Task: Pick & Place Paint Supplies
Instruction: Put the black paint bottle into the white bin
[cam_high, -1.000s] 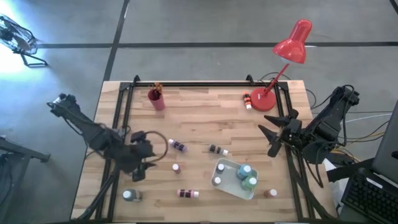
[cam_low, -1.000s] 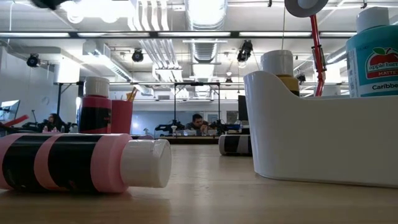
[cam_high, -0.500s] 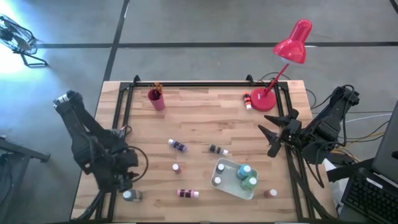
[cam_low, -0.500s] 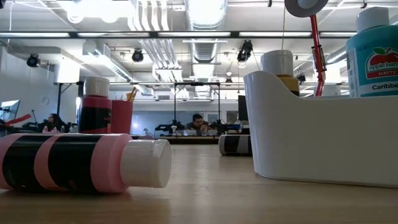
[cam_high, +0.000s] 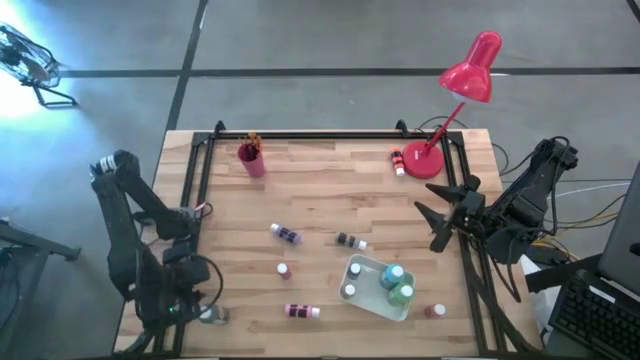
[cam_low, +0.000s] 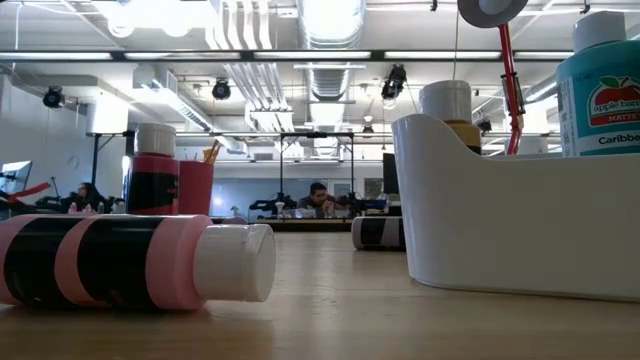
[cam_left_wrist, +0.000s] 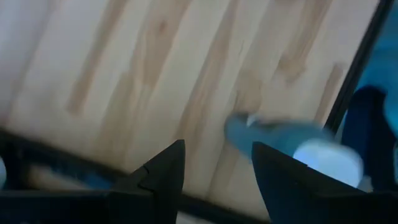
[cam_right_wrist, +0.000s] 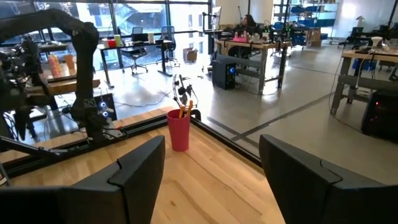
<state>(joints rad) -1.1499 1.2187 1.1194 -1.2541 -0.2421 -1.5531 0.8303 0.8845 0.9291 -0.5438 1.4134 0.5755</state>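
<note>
Left hand (cam_left_wrist: 214, 168) open over teal bottle (cam_left_wrist: 292, 143) | right hand (cam_right_wrist: 211, 168) open | tray bottle (cam_low: 600, 95) label "MATTE"

two dark jointed arms, black cables along links, angular black fingers (cam_right_wrist: 140, 171).

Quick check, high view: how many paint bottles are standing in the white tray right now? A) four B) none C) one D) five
A: the white plastic tray holds four white-capped bottles, two small ones at its left and two teal ones at its right.
</note>
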